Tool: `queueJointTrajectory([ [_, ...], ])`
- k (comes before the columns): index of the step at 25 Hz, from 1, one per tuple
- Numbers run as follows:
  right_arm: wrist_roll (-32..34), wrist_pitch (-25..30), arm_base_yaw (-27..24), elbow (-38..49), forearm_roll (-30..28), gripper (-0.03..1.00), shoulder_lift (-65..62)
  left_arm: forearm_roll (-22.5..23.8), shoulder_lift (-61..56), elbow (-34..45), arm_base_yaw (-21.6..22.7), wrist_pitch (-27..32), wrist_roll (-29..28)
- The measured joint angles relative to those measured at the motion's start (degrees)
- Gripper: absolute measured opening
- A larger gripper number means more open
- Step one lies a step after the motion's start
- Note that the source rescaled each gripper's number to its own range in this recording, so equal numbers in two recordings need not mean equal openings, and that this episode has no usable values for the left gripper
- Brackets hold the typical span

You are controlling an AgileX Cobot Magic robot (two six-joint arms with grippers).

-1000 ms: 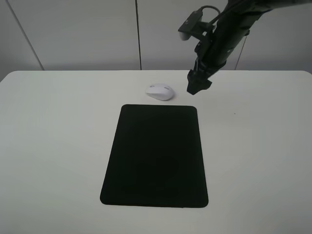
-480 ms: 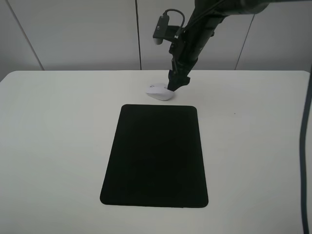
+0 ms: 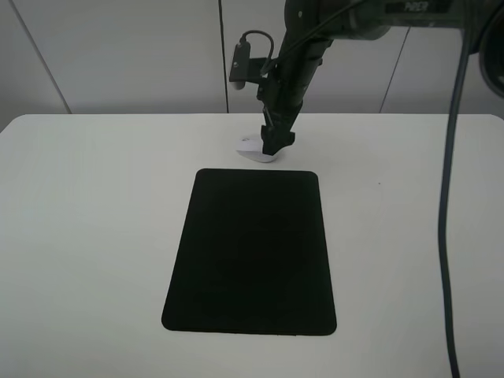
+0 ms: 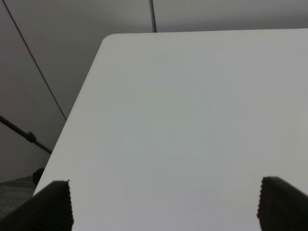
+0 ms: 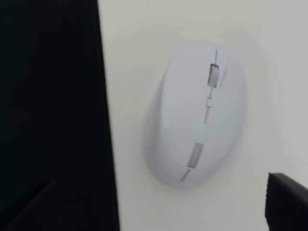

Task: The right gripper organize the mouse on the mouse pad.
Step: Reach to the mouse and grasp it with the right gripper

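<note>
- Item: small white oval mouse (image 5: 195, 115). Location: bare white desk (image 3: 94, 220), just beside far edge of flat matte black rectangular mouse pad (image 3: 252, 252), not on it. Position unchanged over last second.
- Black two-fingered right gripper (image 3: 272, 146): has swung in from right of mouse and dropped. Now directly above mouse, jaws wide, nothing held.
- Left gripper (image 4: 168, 207): jaws wide, empty, over bare desk.
- Status: approach still under way; grasp and transfer to pad outstanding.

We spot one marking: white lettering (image 3: 417, 6) on the right arm (image 3: 350, 20). It's cropped at the frame edge; we can't read it.
</note>
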Motion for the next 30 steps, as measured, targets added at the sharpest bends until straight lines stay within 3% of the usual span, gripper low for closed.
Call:
queueJointTrajectory([
  [20,-0.2,-2.8,1.8,-0.6,1.2,1.0,3.4,0.0,0.0,0.0,0.0,0.0,0.0],
  [30,0.8,-1.1,0.9,-11.0,3.7,1.0,9.4,0.0,0.0,0.0,0.0,0.0,0.0],
])
